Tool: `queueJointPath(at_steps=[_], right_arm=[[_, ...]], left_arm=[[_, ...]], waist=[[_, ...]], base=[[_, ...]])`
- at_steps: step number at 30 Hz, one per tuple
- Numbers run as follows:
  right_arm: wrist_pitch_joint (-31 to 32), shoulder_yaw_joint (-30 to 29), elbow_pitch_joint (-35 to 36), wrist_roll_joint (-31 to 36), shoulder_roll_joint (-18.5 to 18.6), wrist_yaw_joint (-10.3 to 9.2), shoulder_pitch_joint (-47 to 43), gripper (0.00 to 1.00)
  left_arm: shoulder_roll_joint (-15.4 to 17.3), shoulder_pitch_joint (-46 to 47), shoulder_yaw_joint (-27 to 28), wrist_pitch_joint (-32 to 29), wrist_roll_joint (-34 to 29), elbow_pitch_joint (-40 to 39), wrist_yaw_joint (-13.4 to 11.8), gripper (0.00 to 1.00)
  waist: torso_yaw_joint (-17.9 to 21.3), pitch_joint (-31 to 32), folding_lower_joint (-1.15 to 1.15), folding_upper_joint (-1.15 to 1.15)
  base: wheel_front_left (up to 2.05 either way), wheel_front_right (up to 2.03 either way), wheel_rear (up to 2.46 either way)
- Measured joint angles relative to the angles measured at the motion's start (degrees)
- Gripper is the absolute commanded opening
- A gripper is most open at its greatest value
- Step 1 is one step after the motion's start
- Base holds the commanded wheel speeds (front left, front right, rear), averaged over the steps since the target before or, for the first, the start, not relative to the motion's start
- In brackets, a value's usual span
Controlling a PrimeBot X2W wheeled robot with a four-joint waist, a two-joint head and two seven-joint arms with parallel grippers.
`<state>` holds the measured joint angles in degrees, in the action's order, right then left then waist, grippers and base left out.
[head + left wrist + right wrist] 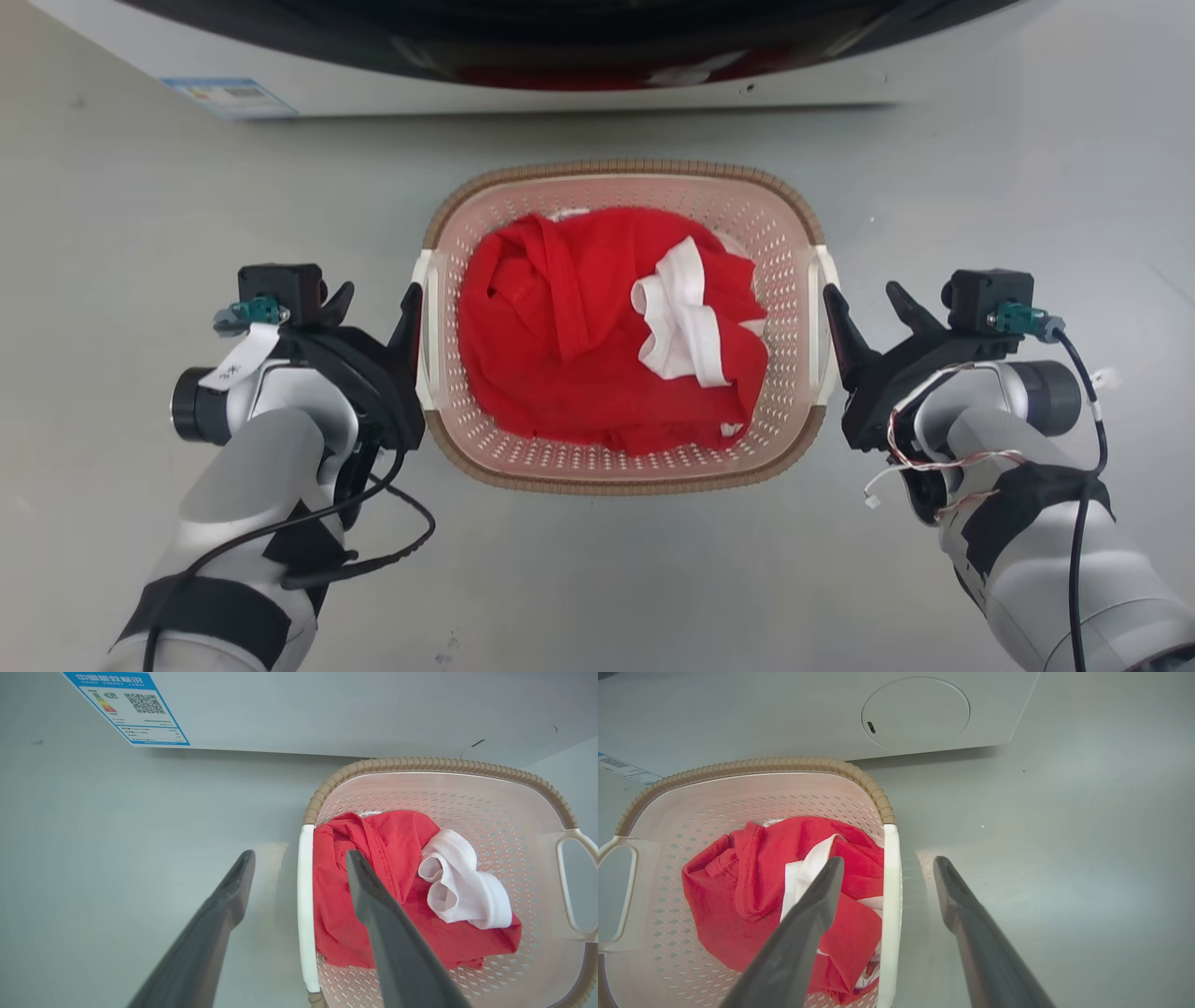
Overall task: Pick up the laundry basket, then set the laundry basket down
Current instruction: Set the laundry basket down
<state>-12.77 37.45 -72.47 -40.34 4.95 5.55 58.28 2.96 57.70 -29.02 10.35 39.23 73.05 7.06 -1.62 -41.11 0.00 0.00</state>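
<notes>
The left gripper (378, 294) and right gripper (863, 294) gaped open, each straddling the white handle (302, 905) on its side of the laundry basket (616, 170)

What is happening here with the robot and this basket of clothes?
A two-armed robot looks ready to lift the laundry basket, which appears to rest on the grey floor in front of a washing machine. A red and white garment lies inside. The left claw is open at the left handle and the right claw is open at the right handle. In each wrist view, one finger is outside the handle and one over the basket. Neither claw has closed yet.
</notes>
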Motion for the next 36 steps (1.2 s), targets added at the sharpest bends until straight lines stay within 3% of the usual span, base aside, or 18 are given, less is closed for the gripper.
queueJointPath(at_steps=[19,36], right_arm=[[-1.49,-1.51,-0.2,-0.59,-0.13,-0.64,-8.54,1.0],[-1.51,-3.32,6.37,0.64,0.11,-4.44,-21.62,1.0]], left_arm=[[1.08,-8.36,-0.76,3.39,-0.6,0.38,0.0,1.0],[1.41,-20.98,-0.8,3.93,-2.18,-5.59,-2.21,1.0]], waist=[[0.19,15.62,-0.01,0.0],[-0.03,30.11,-0.02,-0.01]], base=[[0.0,0.0,0.0],[0.0,0.0,0.0]])
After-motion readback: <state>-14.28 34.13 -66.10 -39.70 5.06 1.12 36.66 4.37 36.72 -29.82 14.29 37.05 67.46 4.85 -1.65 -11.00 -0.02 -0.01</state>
